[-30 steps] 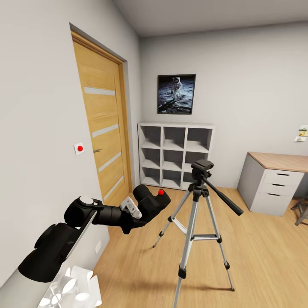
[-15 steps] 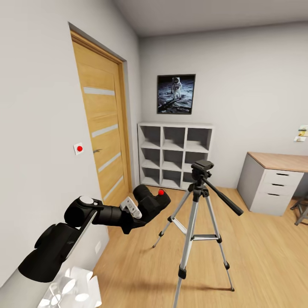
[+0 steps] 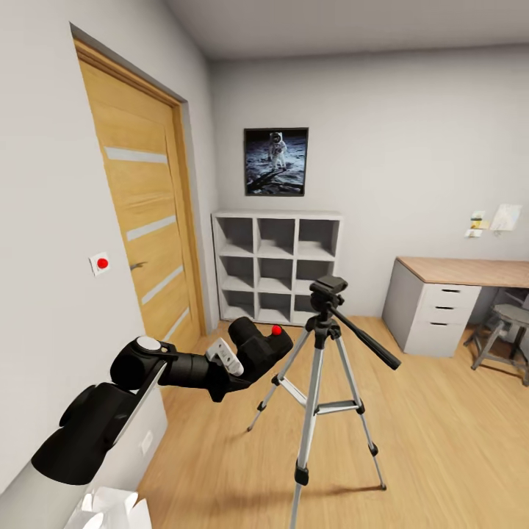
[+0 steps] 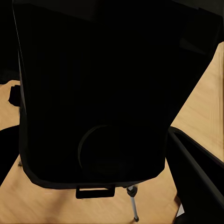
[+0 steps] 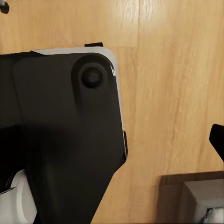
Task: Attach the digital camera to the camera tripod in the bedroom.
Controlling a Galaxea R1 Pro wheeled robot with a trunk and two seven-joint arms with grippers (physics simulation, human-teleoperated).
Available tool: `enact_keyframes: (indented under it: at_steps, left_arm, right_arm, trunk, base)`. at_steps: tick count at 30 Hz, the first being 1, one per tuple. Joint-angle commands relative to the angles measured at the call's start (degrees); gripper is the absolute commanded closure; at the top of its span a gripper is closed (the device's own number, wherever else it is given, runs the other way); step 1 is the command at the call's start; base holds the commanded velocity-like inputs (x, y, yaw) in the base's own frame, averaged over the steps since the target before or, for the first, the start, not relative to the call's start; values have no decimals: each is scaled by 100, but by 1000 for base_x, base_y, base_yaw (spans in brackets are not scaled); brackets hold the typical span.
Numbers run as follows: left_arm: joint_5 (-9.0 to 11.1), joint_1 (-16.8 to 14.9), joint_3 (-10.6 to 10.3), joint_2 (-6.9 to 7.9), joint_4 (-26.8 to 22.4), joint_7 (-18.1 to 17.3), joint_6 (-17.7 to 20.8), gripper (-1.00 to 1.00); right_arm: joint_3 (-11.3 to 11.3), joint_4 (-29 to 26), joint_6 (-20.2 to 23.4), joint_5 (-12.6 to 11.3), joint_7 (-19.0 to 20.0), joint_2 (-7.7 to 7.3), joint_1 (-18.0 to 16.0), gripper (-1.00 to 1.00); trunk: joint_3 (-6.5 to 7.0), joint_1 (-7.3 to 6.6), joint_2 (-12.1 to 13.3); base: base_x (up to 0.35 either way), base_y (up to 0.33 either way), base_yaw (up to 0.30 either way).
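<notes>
the left gripper point(image 3: 253, 353) holds the digital camera point(image 3: 266, 344), fingers pinching it, just beside the camera tripod point(image 3: 319, 367). the right gripper's finger state cannot be told.

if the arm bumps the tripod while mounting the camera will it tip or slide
The camera tripod looks tall and thin-legged, so a sideways bump at its head would probably rock it. Its legs are spread and braced, which should help. On the smooth wood floor its small feet might slide instead.

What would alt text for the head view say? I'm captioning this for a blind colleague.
The robot's left gripper holds the digital camera, red button up, left of and below the head of the camera tripod on the bedroom's wood floor. Behind stand a wooden door, white cube shelves and a desk.
</notes>
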Motion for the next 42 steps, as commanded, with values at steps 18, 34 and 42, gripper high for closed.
enact_keyframes:
  at_steps: [18,34,42]
  left_arm:
    - [-48,-3,10,15,-6,-53,20,100]
    - [-75,194,23,83,-78,19,23,100]
    - [-75,454,233,69,-87,-24,72,100]
  right_arm:
    - [48,26,-43,-52,-3,3,-9,-100]
    - [41,211,34,-251,-48,-171,189,-100]
    - [53,5,119,-347,-39,-319,450,-100]
  trunk:
    - [-2,2,-5]
    - [-2,3,-5]
    - [-2,3,-5]
  base:
    - [3,2,-53]
    - [20,11,0]
    - [0,0,0]
